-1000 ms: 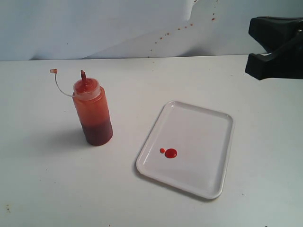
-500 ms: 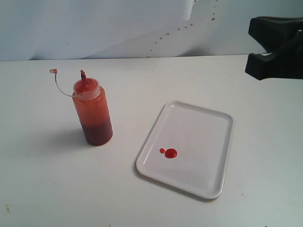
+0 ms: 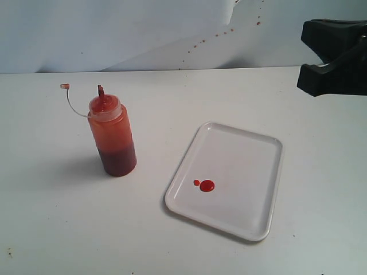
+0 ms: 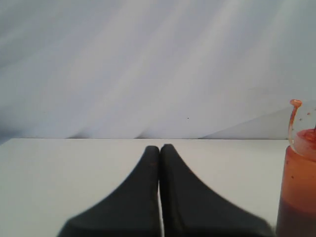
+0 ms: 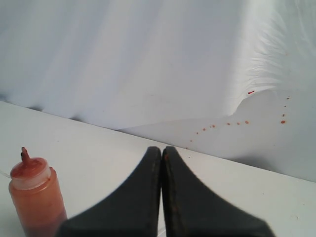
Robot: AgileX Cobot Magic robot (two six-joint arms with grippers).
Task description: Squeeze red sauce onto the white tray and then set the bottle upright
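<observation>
The bottle [image 3: 112,135] stands upright on the table at the left, red-orange, with its small cap [image 3: 65,86] hanging off a thin tether. It also shows in the left wrist view [image 4: 298,182] and the right wrist view [image 5: 35,200]. To its right lies the white tray [image 3: 241,157], with two small round blobs of red sauce [image 3: 206,185] on it. My left gripper [image 4: 159,147] is shut on nothing, away from the bottle. My right gripper [image 5: 162,148] is shut and empty too. A black part of the right arm [image 3: 335,57] hangs at the far right.
A white backdrop sheet [image 3: 114,34] hangs behind the table, spattered with small red drops [image 3: 202,42]. The white table top [image 3: 69,229] stretches round the bottle and tray.
</observation>
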